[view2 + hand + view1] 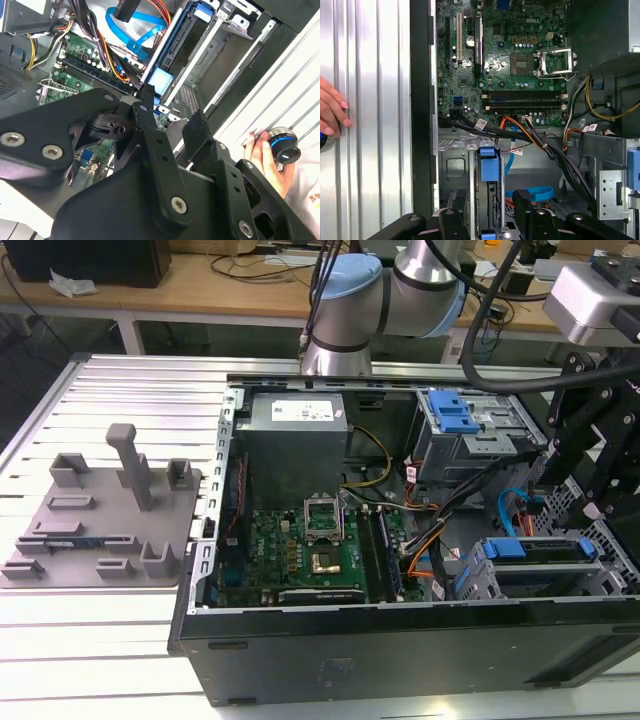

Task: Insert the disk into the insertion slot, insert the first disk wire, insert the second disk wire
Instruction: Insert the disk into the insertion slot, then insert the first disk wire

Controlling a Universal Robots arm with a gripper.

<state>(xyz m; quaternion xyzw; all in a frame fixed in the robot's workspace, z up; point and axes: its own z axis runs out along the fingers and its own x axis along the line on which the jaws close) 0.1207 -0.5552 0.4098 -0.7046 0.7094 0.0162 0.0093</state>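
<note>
Lying in the insertion slot at the lower right of the exterior view, the disk is level, its long axis running across the frame; its blue carrier's handle end points toward the frame's left, at the motherboard; the black gripper hangs just above it at the right edge. In the first wrist view the disk shows edge-on, its length pointing straight at the gripper, whose claw is spread wide and holds nothing; one of the fingers stands on each side of the blue edge, apart from it. A loose blue flat cable curls just beside the disk; whether any wire is plugged into it I cannot tell. A person's hand rests on the ribbed table beside the case.
</note>
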